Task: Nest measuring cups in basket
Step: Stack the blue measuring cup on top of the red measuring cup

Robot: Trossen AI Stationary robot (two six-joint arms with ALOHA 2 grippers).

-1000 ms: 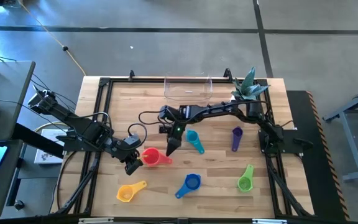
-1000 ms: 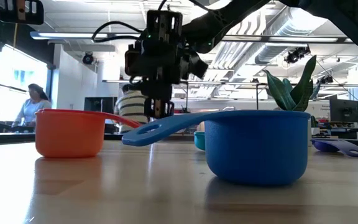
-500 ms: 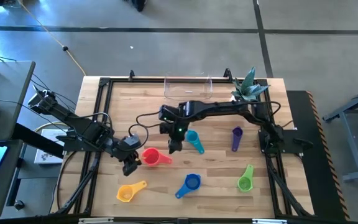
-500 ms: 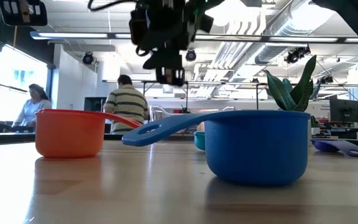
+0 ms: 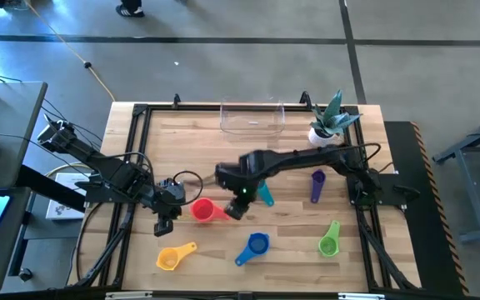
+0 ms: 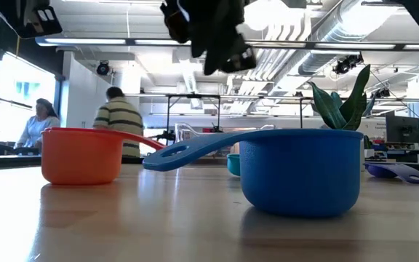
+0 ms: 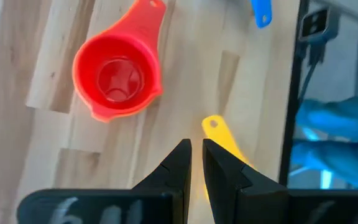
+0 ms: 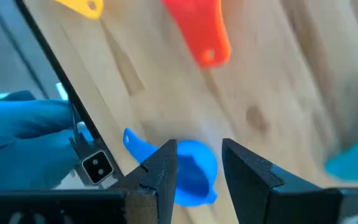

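Observation:
Six measuring cups rest on their bases on the wooden table: red [image 5: 202, 210], yellow [image 5: 168, 259], blue [image 5: 257, 245], teal [image 5: 263, 193], purple [image 5: 317, 184] and green [image 5: 329, 242]. No seventh cup shows. The clear basket [image 5: 252, 118] stands at the far edge with nothing in it. My left gripper [image 5: 163, 223] is shut just left of the red cup [image 7: 117, 78] and touches nothing. My right gripper [image 5: 236, 207] hangs open above the table between the red cup's handle [image 8: 207, 37] and the blue cup [image 8: 191, 171], holding nothing.
A small white pot with a green plant [image 5: 325, 127] stands at the far right, beside the basket. A black frame [image 5: 132, 167] runs around the table top. People show in the room beyond the table [image 6: 118, 124]. Bare wood lies between the basket and the cups.
My right gripper has risen a little higher above the table beside the red cup's handle, tipped, and shifted a little toward the near edge. My left gripper has drawn back from the red cup toward the table's left. The cups have stayed where they were.

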